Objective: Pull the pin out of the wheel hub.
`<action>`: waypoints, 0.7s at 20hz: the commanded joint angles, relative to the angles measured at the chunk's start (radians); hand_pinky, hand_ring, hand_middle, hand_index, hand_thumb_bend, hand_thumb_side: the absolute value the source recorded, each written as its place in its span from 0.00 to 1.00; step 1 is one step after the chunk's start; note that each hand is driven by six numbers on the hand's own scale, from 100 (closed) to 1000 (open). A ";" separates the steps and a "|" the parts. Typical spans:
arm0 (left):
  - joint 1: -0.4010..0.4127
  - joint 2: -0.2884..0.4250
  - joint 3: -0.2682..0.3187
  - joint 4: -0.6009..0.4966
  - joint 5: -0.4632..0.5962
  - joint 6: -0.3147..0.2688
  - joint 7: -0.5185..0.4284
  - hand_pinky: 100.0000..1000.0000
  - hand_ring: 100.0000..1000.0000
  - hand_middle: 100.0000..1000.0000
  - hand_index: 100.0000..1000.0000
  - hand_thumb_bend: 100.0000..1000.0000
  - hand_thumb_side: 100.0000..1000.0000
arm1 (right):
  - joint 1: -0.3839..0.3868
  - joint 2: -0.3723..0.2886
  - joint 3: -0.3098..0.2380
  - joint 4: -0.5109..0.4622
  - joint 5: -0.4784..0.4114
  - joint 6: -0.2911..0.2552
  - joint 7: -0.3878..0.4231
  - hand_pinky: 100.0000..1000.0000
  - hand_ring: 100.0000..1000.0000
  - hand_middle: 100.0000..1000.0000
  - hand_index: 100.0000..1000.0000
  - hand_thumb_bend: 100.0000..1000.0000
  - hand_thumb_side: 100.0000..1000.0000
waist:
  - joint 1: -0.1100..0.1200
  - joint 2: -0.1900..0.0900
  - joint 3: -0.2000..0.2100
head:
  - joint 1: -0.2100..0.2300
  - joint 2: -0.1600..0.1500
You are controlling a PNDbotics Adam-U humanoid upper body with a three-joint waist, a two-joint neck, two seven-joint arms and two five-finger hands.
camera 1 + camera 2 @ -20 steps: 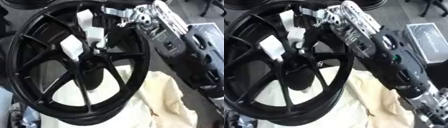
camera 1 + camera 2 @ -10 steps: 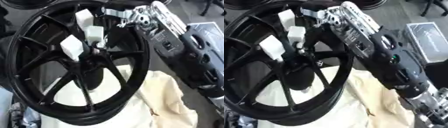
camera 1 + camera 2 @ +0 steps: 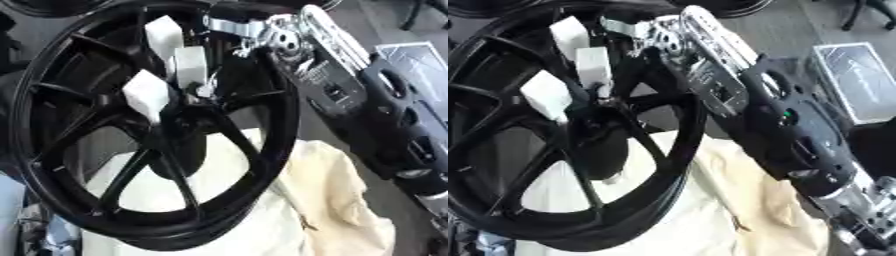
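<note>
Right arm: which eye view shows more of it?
Right eye view. The right arm runs nearly whole, from the silver joints at the lower right corner up to the right hand at the wheel. The left eye view crops it at the right edge.

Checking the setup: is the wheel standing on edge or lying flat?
Lying flat. The black wheel lies over the cream cloth, spokes facing the camera.

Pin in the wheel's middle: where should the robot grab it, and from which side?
Probably the pin's small pale end, which seems to poke out of the hub. Pinch it from the open front face of the wheel. The spokes leave gaps there, and the right hand sits at that spot. More of the pin cannot be made out.
</note>
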 commanded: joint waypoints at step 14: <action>-0.003 0.022 0.011 -0.018 -0.001 0.001 0.001 0.77 0.76 0.76 0.76 0.30 0.77 | -0.076 -0.057 -0.055 -0.129 -0.122 0.065 -0.006 0.65 0.47 0.31 0.47 0.24 0.06 | 0.011 -0.018 0.005 | -0.010 -0.002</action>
